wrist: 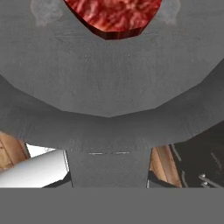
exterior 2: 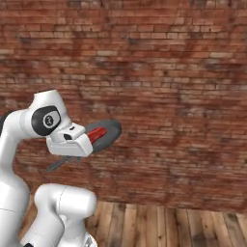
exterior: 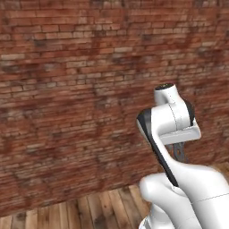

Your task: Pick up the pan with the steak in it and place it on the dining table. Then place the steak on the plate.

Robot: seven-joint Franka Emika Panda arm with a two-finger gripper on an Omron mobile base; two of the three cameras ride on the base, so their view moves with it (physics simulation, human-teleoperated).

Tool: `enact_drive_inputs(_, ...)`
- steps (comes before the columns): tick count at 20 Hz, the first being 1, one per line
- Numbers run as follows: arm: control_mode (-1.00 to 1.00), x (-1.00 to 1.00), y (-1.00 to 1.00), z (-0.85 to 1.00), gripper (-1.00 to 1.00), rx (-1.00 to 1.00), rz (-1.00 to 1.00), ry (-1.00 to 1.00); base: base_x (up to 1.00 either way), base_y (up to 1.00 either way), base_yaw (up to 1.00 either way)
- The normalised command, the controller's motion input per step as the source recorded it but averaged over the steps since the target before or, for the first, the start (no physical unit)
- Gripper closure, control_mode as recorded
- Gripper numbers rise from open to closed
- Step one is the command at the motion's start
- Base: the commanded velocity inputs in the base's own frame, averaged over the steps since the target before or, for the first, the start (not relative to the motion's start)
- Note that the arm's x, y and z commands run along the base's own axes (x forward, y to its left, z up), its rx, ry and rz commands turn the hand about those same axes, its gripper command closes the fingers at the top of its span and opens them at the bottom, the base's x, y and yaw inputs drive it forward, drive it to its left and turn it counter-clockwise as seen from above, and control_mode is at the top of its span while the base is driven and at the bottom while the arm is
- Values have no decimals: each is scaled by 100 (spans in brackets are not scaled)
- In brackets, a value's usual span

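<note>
Pan: the dark grey frying pan [exterior 2: 107, 133] is carried in the air, out in front of the hand at about the height of the arm's upper joints, well above the wooden plank floor [exterior 2: 169, 224] and in front of the red brick wall [exterior 2: 169, 72]. From the right base camera it looks tilted, its far rim higher than the handle side.
Steak: the steak [wrist: 114, 16] lies on the pan's floor toward the far side, a flat slab, marbled red with a darker cut edge; in the right base view it shows as a red strip [exterior 2: 97, 134] inside the rim.
Gripper: the gripper [exterior 2: 72, 144] is closed down nearly all the way, and I judge it clamped on the pan's handle [wrist: 108, 168], which runs straight back toward the hand camera; the fingertips themselves are hidden.
Pan surface: matte, slightly grainy grey metal, shallow, with a broad curved wall and a flat strip handle.
Handling, judged: the pan is stiff and fairly heavy, and held by the handle end it levers hard on the grip, so it can sag or twist. The steak is loose, soft and likely slick, and on a tilted floor it can slide.
Where to hold, judged: on the handle close to the bowl, pan kept level.
Destination: dining table and plate are not in sight here.
</note>
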Motion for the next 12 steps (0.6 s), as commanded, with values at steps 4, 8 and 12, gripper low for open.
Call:
enact_drive_inputs(4,100,0,0,0,100,0,0,0,90,0,3)
enact_drive_inputs(8,100,0,0,0,100,0,0,0,58,0,19)
enact_drive_inputs(12,100,0,0,0,100,0,0,0,16,1,38)
